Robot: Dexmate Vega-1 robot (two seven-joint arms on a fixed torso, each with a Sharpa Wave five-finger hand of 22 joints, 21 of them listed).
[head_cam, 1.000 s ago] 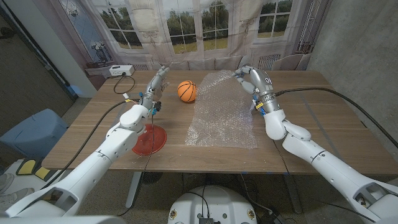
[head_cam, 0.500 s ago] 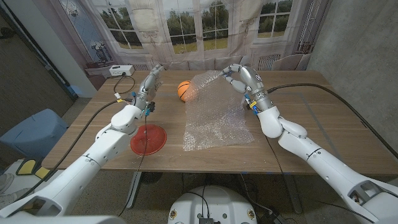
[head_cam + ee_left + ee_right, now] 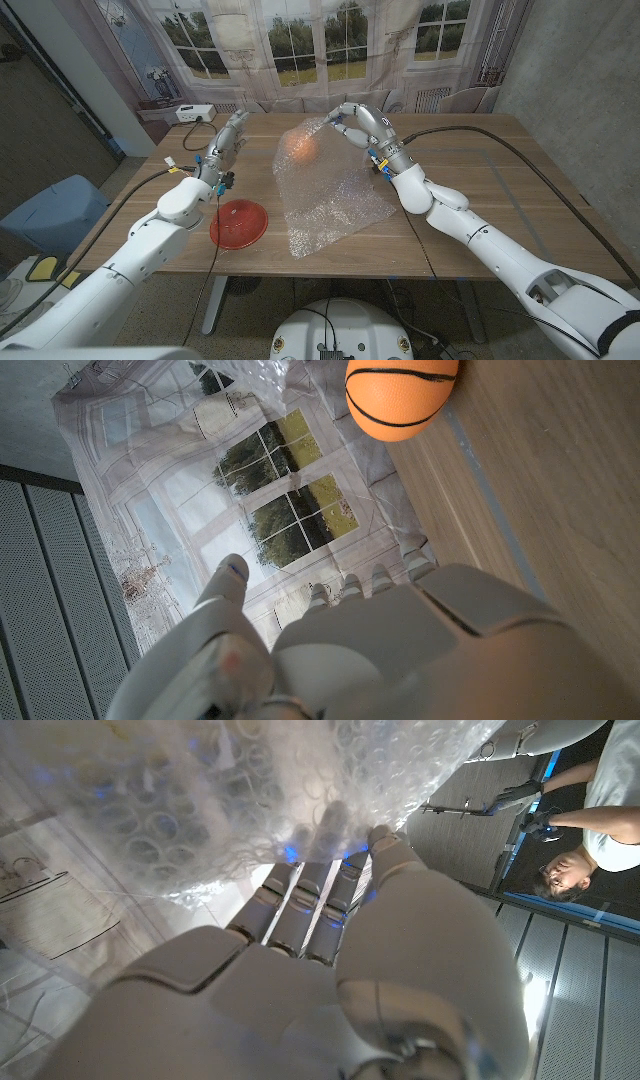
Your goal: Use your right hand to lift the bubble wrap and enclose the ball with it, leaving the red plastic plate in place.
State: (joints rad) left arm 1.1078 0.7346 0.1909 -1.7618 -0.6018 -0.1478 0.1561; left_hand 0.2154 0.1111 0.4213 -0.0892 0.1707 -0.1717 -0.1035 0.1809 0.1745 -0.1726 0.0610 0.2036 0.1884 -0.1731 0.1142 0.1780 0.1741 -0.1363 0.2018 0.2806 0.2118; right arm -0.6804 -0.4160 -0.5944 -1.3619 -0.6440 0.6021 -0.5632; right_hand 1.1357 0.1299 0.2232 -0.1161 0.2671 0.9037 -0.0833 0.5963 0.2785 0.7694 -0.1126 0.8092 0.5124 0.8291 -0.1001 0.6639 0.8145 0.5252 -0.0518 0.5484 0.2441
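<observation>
1. The right hand (image 3: pixel 352 120) pinches the far edge of the wrap (image 3: pixel 330 190) and holds it raised over the far middle of the surface (image 3: pixel 470 200); in the right wrist view its fingers (image 3: pixel 300 905) are curled into the bubbled sheet (image 3: pixel 200 810).
2. The ball (image 3: pixel 301 147) sits on the surface just to the robot's left of that hand and a little lower, seen as an orange blur through the lifted sheet. The relation that matters: the ball is under and left of the held edge, so the draping move, I judge, runs leftward and down.
3. The wrap hangs as a tent from the pinched edge, its long run sloping back toward the robot, with the near edge resting on the surface close to the front.
4. The left hand (image 3: pixel 226 135) holds nothing, fingers apart and pointing away, beside the ball on its left. In the left wrist view the ball (image 3: pixel 401 397) lies just past the fingertips. It is near the ball too, but the task belongs to the right.
5. The plate (image 3: pixel 238 222) lies near the left front, well apart from the ball and close beside the sheet's near corner; whether they touch I cannot tell.
</observation>
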